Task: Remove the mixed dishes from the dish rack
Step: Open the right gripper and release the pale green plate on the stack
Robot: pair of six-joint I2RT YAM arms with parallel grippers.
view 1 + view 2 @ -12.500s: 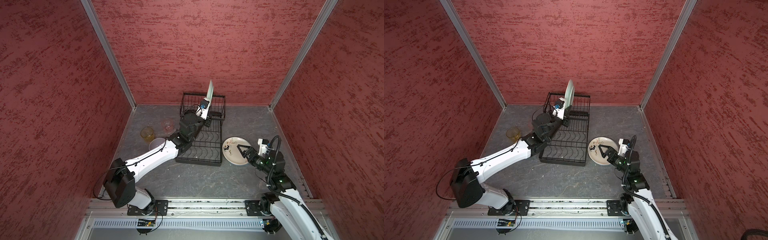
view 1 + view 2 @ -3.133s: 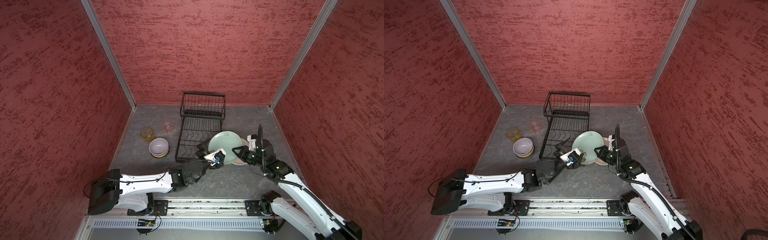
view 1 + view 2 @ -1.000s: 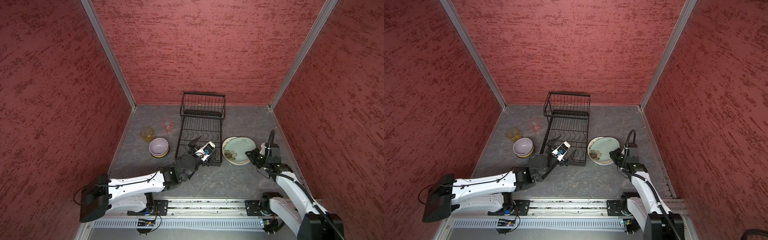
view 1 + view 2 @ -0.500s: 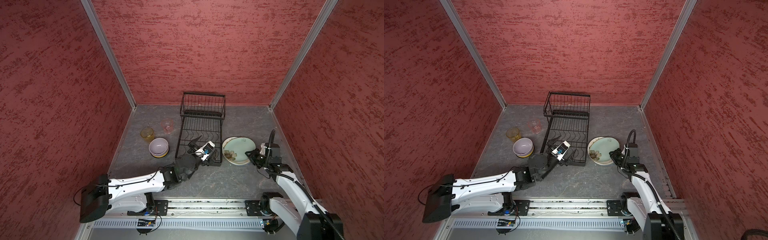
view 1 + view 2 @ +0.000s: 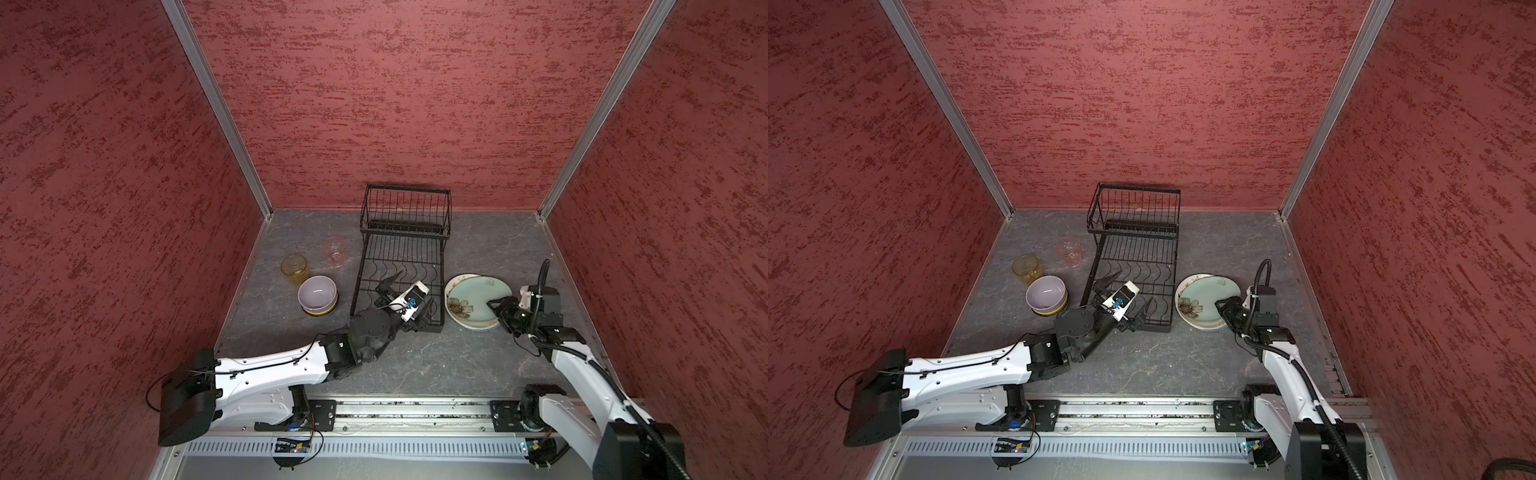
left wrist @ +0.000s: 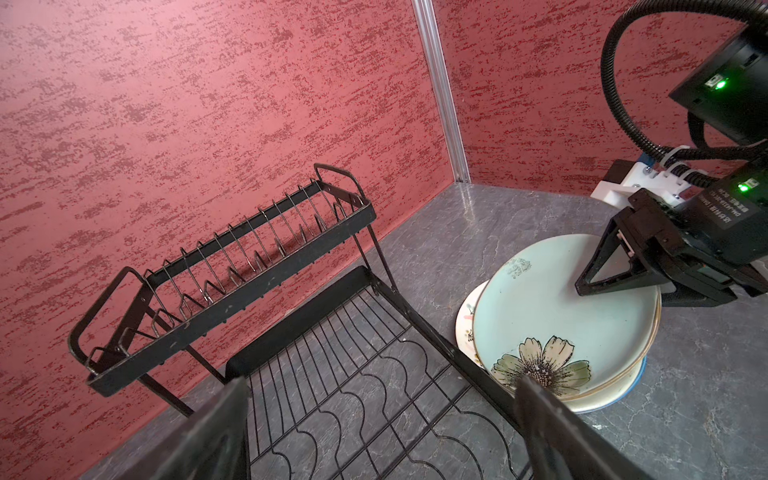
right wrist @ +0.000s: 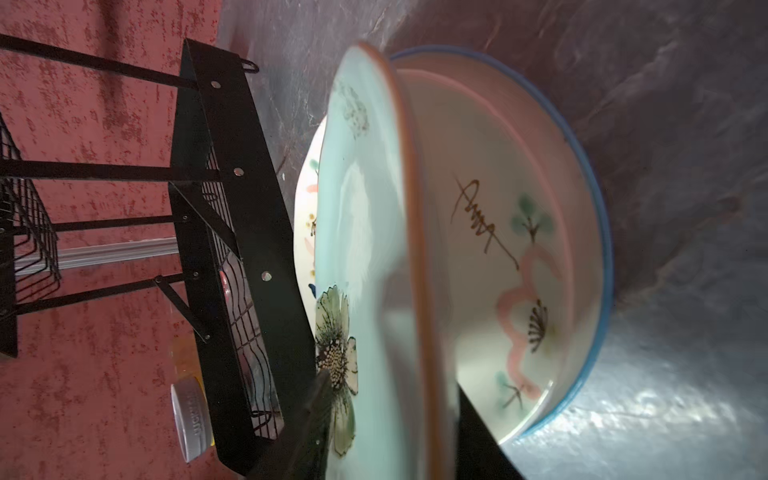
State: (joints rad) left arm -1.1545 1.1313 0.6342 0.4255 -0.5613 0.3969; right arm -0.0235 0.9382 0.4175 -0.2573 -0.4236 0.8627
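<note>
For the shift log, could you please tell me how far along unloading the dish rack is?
Done: the dish rack is empty; amber tumbler, pink tumbler and lilac bowl nested in the yellow bowl stand beside it. In hand: the flowered plate, its rim between the jaws of the right gripper; gripped or not, I cannot tell. Remaining: release and withdraw; the left gripper hangs open over the rack.

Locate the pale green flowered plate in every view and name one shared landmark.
Top view: pale green flowered plate right of the dish rack.
Top view: plate right of the rack.
Left wrist: plate beside the rack's lower tier.
Right wrist: plate edge-on, beside the rack.
Landmark: dish rack.
</note>
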